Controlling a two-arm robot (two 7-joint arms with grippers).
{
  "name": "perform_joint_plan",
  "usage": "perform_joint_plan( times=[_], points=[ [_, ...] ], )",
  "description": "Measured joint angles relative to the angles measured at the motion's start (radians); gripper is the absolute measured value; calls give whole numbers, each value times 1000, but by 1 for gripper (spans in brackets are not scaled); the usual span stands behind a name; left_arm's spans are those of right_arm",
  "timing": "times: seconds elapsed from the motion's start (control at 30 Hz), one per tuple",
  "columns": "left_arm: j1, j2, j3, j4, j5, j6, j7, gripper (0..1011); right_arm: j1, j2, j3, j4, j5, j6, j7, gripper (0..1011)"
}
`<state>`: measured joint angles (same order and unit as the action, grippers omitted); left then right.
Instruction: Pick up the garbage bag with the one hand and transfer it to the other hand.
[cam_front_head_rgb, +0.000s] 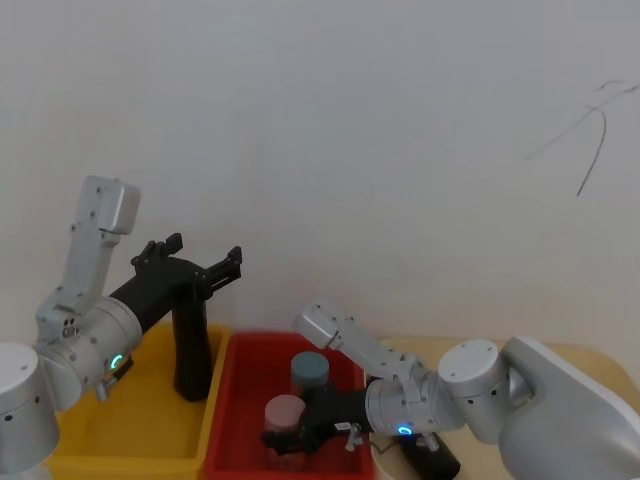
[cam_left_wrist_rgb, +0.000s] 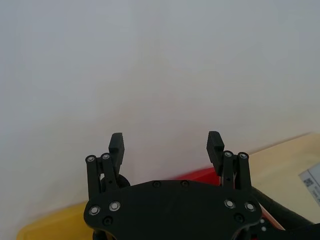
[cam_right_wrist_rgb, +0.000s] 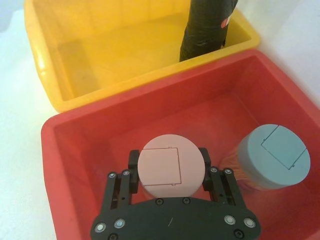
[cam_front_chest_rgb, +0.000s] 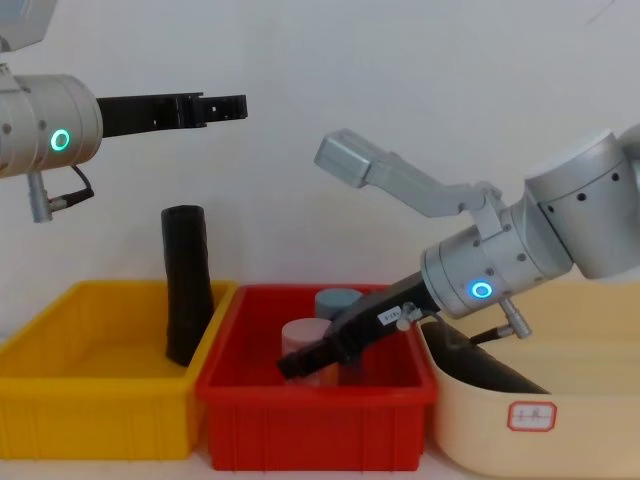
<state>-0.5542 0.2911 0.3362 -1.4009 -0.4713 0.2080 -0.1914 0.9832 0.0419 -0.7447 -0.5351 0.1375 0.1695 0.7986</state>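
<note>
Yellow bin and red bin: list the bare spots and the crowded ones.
Yellow bin: floor bare except the garbage bag leaning at the wall beside the red bin. Red bin: crowded around the pink-lidded jar, gray-lidded jar and right gripper; strip toward the yellow bin bare.

No legible text anywhere. Small white label on the right end effector, dark marks, too small to read. White tag with red markings on the front wall of the cream tub, characters not decipherable. White label with a black code-like print at the edge of the left wrist view, unreadable. Red dot sticker on the garbage bag, no characters
</note>
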Motion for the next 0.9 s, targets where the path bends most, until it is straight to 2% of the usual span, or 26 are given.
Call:
perform_joint_plan(
  times=[0.17, 0.37, 0.4, 0.43, 0.53, 0.73, 0.77, 0.9],
  points=[
    [0, 0, 0, 0, 0, 0, 0, 1000, -22, 21, 12, -58, 2, 20, -7, 666],
    [0, 0, 0, 0, 0, 0, 0, 1000, -63, 65, 33, -177, 13, 61, -33, 666],
    [0, 0, 0, 0, 0, 0, 0, 1000, -76, 80, 40, -218, 18, 73, -42, 666],
    [0, 0, 0, 0, 0, 0, 0, 1000, -76, 80, 40, -218, 18, 73, -42, 666],
    [0, 0, 0, 0, 0, 0, 0, 1000, -108, 118, 61, -319, 27, 101, -65, 666],
    [0, 0, 0, 0, 0, 0, 0, 1000, -156, 174, 98, -463, 41, 139, -108, 666],
    [0, 0, 0, 0, 0, 0, 0, 1000, -172, 192, 112, -508, 46, 150, -123, 666],
    [0, 0, 0, 0, 0, 0, 0, 1000, -207, 229, 143, -601, 57, 175, -160, 666]
  ],
)
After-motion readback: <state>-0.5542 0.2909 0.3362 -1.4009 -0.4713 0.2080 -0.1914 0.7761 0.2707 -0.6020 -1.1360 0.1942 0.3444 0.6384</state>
